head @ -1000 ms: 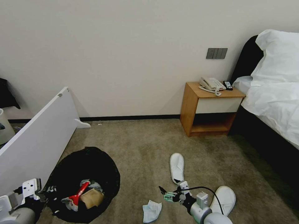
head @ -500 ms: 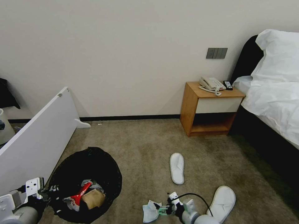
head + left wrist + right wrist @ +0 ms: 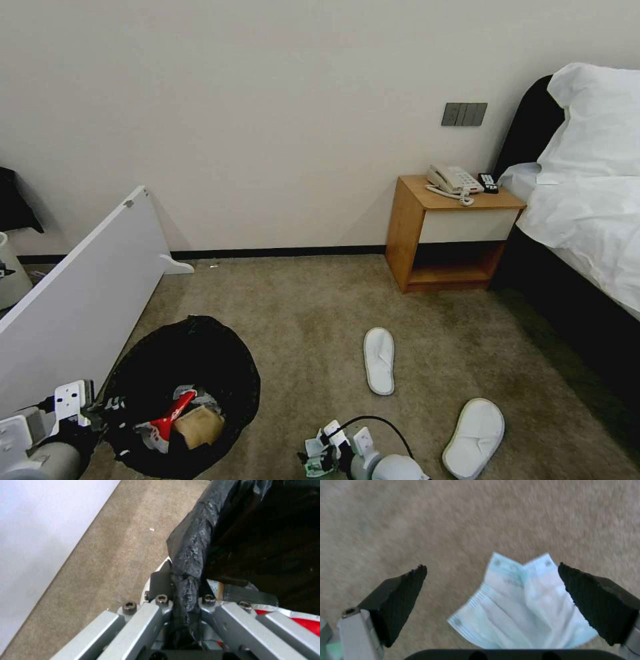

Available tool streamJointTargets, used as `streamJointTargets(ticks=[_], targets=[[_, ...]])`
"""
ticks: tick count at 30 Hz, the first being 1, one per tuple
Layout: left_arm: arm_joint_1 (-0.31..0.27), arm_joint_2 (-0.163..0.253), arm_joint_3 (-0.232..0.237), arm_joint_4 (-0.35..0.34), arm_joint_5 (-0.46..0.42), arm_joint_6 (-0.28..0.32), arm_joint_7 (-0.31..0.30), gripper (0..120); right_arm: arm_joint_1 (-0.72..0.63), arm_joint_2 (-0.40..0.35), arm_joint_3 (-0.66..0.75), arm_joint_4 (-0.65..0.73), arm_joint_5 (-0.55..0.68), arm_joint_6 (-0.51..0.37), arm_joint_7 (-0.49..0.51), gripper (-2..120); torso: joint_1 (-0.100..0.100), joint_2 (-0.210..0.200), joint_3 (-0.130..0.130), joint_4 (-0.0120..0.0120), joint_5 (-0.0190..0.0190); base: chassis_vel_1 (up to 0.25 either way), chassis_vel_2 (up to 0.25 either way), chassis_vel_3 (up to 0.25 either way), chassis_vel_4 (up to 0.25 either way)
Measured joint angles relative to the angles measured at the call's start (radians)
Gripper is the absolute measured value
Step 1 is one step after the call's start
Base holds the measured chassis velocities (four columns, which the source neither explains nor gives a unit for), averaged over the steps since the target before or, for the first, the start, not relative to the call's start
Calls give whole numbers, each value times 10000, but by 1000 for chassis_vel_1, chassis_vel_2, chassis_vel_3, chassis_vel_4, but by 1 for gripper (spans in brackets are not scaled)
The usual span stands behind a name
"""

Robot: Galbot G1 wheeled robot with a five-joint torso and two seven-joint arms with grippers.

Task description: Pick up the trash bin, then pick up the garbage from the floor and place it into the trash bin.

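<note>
The trash bin (image 3: 200,347), lined with a crinkly black bag, stands on the carpet at lower left. It holds a crumpled red and silver wrapper and a brown cardboard scrap (image 3: 199,427). My left gripper (image 3: 100,408) is shut on the bin's near rim. In the left wrist view the bag's rim (image 3: 193,542) is pinched in the left gripper (image 3: 183,582). My right gripper (image 3: 315,460) hangs open just above a pale blue-white face mask on the floor. In the right wrist view the right gripper (image 3: 490,566) has the face mask between its fingers (image 3: 403,592), apart from it. Two white slippers (image 3: 379,360) (image 3: 475,437) lie to the right.
A white board (image 3: 73,307) leans along the left, close behind the bin. A wooden nightstand (image 3: 410,233) with a telephone (image 3: 453,180) stands against the wall. The bed (image 3: 587,220) runs along the right. A pale bin (image 3: 10,273) shows at the far left edge.
My right gripper has swung left and down, from beside the slippers to over the face mask. The left gripper and bin have barely moved.
</note>
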Motion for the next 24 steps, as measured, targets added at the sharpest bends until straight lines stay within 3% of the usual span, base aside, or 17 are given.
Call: streamJointTargets(ticks=[11,24], targets=[[-10,53,18,-1,-30,0,4,2,-17,-12,244,-338,-282,-706,92,100,0,0,0,-1,1,0,0,0,0],[61,57,-34,-70,-63,0,5,2,135,97,147,-621,-380,-847,-267,100,0,0,0,-1,0,0,0,0,0]])
